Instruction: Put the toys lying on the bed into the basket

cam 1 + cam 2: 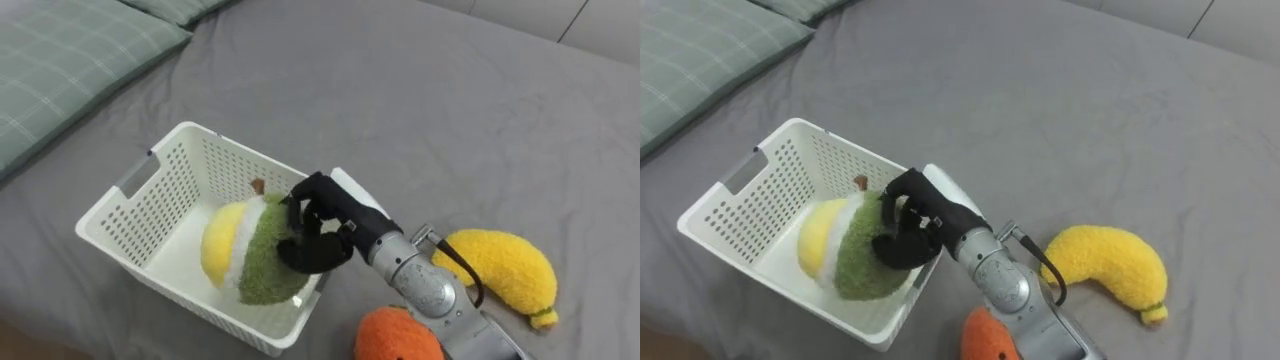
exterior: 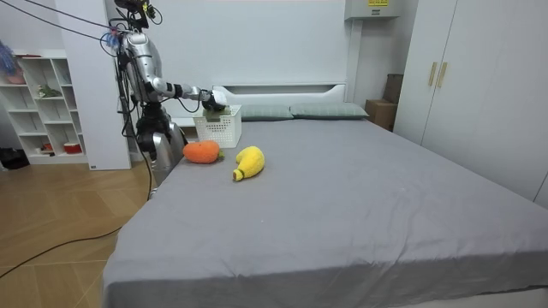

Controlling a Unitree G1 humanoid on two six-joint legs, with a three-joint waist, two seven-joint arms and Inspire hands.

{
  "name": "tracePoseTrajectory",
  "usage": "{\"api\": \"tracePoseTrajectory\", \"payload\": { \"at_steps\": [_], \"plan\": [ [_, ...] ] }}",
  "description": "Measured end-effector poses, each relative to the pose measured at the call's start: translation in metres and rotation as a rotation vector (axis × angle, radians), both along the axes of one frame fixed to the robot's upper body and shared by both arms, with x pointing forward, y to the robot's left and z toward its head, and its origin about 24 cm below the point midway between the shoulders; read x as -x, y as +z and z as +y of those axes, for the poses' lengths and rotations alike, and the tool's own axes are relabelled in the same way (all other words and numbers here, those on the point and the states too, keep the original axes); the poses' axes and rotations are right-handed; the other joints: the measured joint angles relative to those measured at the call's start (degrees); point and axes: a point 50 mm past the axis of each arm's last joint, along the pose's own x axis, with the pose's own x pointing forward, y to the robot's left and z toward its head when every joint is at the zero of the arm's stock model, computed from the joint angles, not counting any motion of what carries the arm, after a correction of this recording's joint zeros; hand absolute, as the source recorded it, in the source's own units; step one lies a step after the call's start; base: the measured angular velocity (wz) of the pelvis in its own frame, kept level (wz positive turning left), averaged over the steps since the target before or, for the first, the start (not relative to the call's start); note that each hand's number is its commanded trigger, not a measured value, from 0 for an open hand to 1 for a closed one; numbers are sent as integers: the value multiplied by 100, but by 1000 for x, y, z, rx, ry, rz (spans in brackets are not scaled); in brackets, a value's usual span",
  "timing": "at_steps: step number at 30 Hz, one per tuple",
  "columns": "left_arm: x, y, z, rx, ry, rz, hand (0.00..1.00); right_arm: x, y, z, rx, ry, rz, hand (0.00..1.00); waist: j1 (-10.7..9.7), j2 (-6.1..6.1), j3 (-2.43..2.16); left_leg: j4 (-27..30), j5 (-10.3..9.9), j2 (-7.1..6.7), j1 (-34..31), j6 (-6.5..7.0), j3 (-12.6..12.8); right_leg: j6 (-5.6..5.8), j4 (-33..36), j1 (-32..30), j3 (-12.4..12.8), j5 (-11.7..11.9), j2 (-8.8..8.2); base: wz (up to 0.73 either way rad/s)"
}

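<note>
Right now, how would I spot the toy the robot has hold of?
On the grey bed, near the checked pillow, stands a white perforated basket. At its open top the fingers of the right hand curl round the toy. Unlike the yellow plush banana and orange plush lying nearby, it is green with a yellow and white side.

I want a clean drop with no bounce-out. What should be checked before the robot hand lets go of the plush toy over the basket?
1. Right robot hand curled round the green-and-yellow plush toy: ok.
2. That toy within the walls of the white basket: ok.
3. Basket upright on the bed: ok.
4. Toy touching the basket floor: cannot tell.
5. Orange toy and yellow banana toy lying outside the basket, out of the drop path: ok.
</note>
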Motion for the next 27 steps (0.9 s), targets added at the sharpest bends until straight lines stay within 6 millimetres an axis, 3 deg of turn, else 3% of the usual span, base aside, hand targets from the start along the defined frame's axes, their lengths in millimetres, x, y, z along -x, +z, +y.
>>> {"api": "tracePoseTrajectory", "payload": {
  "at_steps": [18,27],
  "plan": [
    [-1,0,1,-1,8,0,0,-2,6,1,-12,-5,-23,0,-39,-14,5,0,27,-28,-26,13,-86,6,-1,5,-78,0,-32,3],
    [2,-1,2,-1,12,11,0,-4,13,1,-9,-19,-70,0,-99,-67,-16,-1,30,-35,-25,17,-98,12,-4,9,-81,4,-34,0]
  ]
}}
